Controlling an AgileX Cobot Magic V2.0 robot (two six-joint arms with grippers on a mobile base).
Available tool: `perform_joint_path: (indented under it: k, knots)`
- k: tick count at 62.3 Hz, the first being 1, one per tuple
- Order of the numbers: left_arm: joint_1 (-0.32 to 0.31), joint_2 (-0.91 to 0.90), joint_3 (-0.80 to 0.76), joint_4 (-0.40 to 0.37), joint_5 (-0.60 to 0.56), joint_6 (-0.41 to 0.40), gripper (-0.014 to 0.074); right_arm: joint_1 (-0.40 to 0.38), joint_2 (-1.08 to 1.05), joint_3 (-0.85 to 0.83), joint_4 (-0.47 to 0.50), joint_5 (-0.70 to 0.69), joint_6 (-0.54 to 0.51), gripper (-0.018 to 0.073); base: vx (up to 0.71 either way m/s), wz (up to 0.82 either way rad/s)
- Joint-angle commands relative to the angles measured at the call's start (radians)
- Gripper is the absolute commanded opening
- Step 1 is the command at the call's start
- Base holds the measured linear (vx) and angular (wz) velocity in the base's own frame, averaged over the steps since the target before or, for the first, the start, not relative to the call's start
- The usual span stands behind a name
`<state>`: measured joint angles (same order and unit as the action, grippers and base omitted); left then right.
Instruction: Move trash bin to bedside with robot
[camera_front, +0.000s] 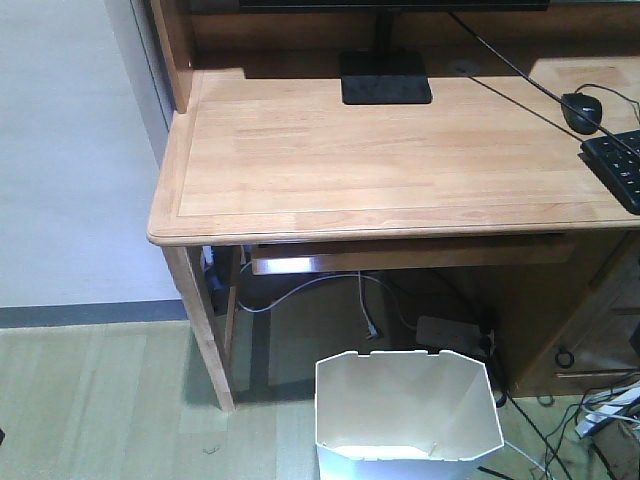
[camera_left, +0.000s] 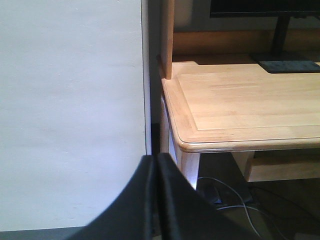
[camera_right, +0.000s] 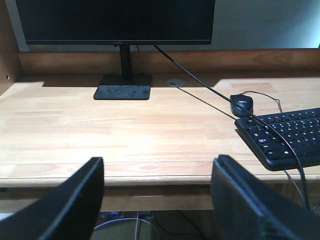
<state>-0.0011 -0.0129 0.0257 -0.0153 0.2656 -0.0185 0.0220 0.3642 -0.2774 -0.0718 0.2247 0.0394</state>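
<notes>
The white trash bin (camera_front: 408, 412) with its angular rim stands on the floor in front of the wooden desk (camera_front: 380, 160), at the bottom of the front view. My left gripper (camera_left: 156, 161) is shut with nothing in it, facing the white wall beside the desk's left corner. My right gripper (camera_right: 157, 172) is open and empty, level with the desk's front edge. Neither gripper appears in the front view, and neither is near the bin. The bedside is out of view.
On the desk are a monitor stand (camera_front: 385, 78), a mouse (camera_front: 582, 111) and a black keyboard (camera_front: 618, 165). Cables (camera_front: 360, 300) hang under the desk. The desk leg (camera_front: 203, 330) stands left of the bin. A wall (camera_left: 70, 110) is at the left.
</notes>
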Motion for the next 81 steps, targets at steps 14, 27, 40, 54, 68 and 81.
perform_joint_path:
  k: [14,27,40,54,68,81]
  knots:
    - [-0.003,-0.014,0.019,-0.003,-0.069,-0.004,-0.0006,0.002,0.156,-0.163,0.000,0.047,-0.003,0.0466,0.00,0.00]
    - [-0.003,-0.014,0.019,-0.003,-0.069,-0.004,-0.0006,0.002,0.350,-0.323,0.044,0.204,-0.009,0.0466,0.00,0.00]
    - [-0.003,-0.014,0.019,-0.003,-0.069,-0.004,-0.0006,0.001,0.567,-0.460,0.066,0.414,-0.077,0.0466,0.00,0.00]
    - [-0.003,-0.014,0.019,-0.003,-0.069,-0.004,-0.0006,-0.006,0.800,-0.505,0.095,0.458,-0.134,0.0466,0.00,0.00]
    - [-0.003,-0.014,0.019,-0.003,-0.069,-0.004,-0.0006,-0.124,0.993,-0.514,0.207,0.396,-0.245,0.0466,0.00,0.00]
    - [-0.003,-0.014,0.019,-0.003,-0.069,-0.004,-0.0006,-0.218,1.196,-0.570,0.406,0.387,-0.490,0.0466,0.00,0.00]
